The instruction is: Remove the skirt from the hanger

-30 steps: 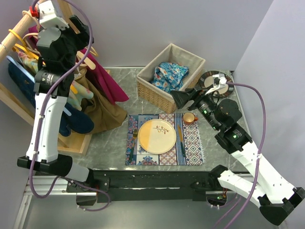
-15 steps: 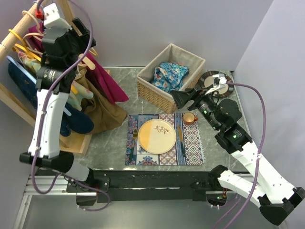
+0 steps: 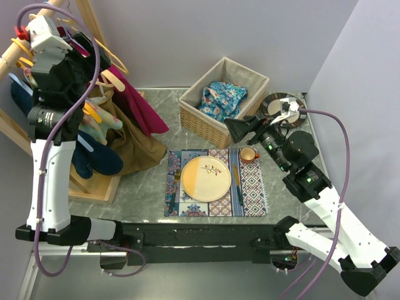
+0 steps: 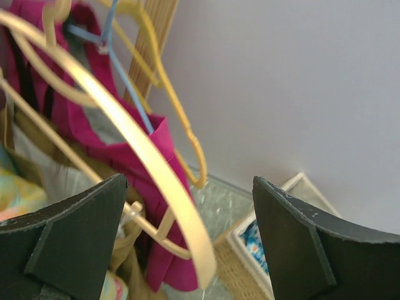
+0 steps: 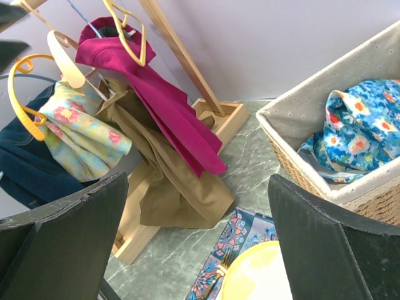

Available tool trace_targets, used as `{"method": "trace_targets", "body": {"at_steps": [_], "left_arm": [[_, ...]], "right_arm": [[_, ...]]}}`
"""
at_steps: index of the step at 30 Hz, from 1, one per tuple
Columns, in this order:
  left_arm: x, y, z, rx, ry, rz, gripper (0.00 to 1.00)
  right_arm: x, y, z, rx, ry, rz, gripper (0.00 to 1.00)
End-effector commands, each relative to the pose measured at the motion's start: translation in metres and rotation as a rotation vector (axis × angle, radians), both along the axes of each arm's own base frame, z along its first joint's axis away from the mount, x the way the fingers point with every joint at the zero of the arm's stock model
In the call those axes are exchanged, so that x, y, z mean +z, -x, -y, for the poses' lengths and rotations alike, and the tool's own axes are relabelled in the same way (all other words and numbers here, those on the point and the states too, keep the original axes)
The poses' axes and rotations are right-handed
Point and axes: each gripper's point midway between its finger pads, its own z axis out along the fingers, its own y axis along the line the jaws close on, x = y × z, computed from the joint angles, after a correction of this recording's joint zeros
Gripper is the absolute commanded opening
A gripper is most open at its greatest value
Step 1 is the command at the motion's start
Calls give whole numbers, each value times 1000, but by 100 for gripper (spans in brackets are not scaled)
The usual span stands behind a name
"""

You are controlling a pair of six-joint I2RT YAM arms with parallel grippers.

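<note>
Several garments hang on a wooden rack at the left: a magenta skirt (image 3: 134, 103) on a blue hanger (image 5: 128, 34), a tan garment (image 3: 134, 147), a floral one (image 3: 94, 128) and a denim one (image 3: 94, 159). My left gripper (image 3: 94, 65) is open up at the rack's hangers. In the left wrist view (image 4: 187, 250) a cream hanger (image 4: 137, 144) runs down between its open fingers, with the magenta skirt (image 4: 94, 134) behind; I cannot tell whether it touches. My right gripper (image 3: 240, 128) is open and empty by the basket, facing the rack (image 5: 194, 250).
A wicker basket (image 3: 187, 103) holding a blue floral cloth (image 3: 222, 99) stands at the back middle. A patterned placemat (image 3: 253, 194) carries a yellow plate (image 3: 206, 178) and cutlery. A small cup (image 3: 249, 154) and a dark plate (image 3: 278, 103) sit at the right. The rack's wooden base (image 3: 94, 187) lies at the left.
My left arm has shifted slightly left at about the same height, its open gripper still at the hangers. The right arm has not moved.
</note>
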Motion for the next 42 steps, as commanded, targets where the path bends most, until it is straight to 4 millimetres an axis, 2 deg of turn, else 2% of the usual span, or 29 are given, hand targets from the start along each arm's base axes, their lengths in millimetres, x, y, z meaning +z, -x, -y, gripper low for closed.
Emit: {"method": "trace_targets", "body": {"at_steps": [1, 5, 8, 11, 12, 15, 20, 22, 24, 29, 34, 42], "left_arm": [[-16, -3, -13, 24, 49, -35, 87], [-29, -17, -13, -31, 83, -49, 88], [-31, -28, -13, -57, 95, -50, 85], [-28, -32, -7, -90, 93, -34, 79], [-26, -34, -7, -97, 90, -19, 74], [-20, -34, -5, -109, 85, 9, 66], [-14, -34, -6, -102, 79, 32, 59], [-14, -35, -16, -75, 76, 32, 56], [-13, -37, -16, -73, 73, 35, 52], [-22, -43, -19, -55, 84, -1, 50], [-15, -44, -18, -67, 83, 29, 47], [8, -35, -12, -100, 65, 95, 17]], "right_arm": [[7, 3, 5, -14, -11, 35, 100], [7, 5, 3, -2, -15, 37, 100], [6, 4, 2, -2, -10, 33, 100], [6, 4, 4, -7, -11, 37, 100], [6, 4, 4, -10, -14, 38, 100], [7, 5, 4, -7, -17, 43, 100], [6, 4, 1, 5, -14, 34, 100], [7, 5, 0, 8, -19, 35, 100], [7, 5, 1, 6, -17, 38, 100], [9, 7, 2, 9, -20, 45, 100], [9, 8, 2, 11, -22, 46, 100], [11, 11, 4, 9, -30, 55, 100]]}}
